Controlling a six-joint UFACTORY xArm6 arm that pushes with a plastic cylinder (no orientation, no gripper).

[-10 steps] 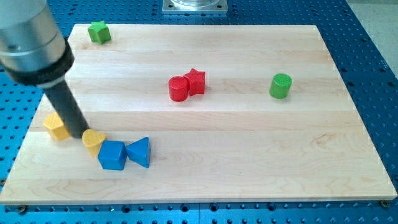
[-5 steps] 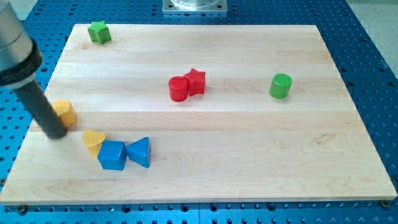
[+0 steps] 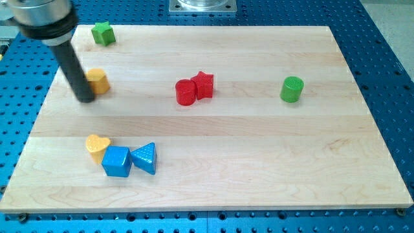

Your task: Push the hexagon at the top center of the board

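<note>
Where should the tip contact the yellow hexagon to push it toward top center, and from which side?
Contact the yellow hexagon on its face toward the view's lower left, low on the side wall. My tip already sits against that side. Top center lies up and to the view's right, so push that way, probably passing above the red blocks.

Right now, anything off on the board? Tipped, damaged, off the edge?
Nothing stands out. All blocks sit flat on the board, none damaged or overhanging. My tip touches the left side of the yellow hexagon, which is at upper left, not yet top center.
</note>
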